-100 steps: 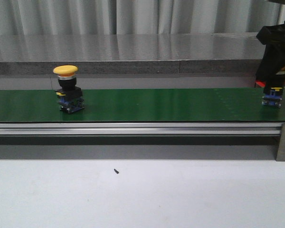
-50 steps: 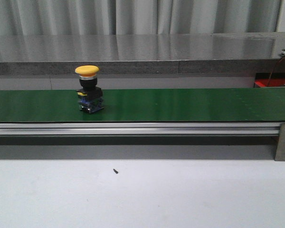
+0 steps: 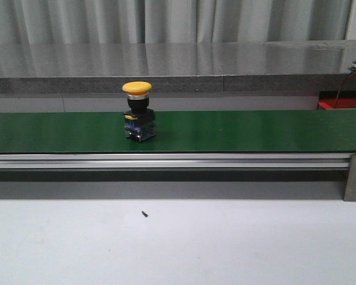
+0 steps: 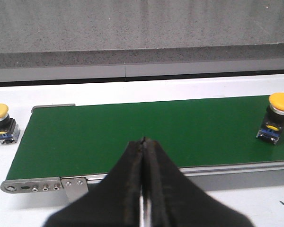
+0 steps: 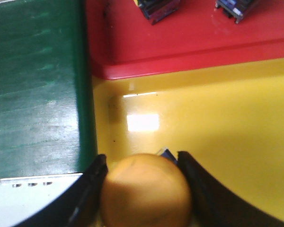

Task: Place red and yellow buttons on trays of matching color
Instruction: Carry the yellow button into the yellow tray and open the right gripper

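Green belt [image 3: 255,130] carries one yellow button [image 3: 137,111] upright left of centre, right pincer [image 5: 143,189] clamped on second yellow button [image 5: 146,191] over yellow tray [image 5: 236,123] beside red tray [image 5: 194,42], left pincer [image 4: 143,156] closed empty.

Hidden, cropped and unclear items

Yellow button [image 5: 146,189] between the right gripper [image 5: 143,182] fingers: blurred, lower part cropped, body hidden under its cap bar one blue corner. Two button bases [image 5: 158,8] on the red tray [image 5: 189,45] beyond the fingertips: cropped, caps unseen. Left gripper [image 4: 143,146] fingers: bases cropped. Small dark speck [image 3: 145,214] on the table: too small to identify.
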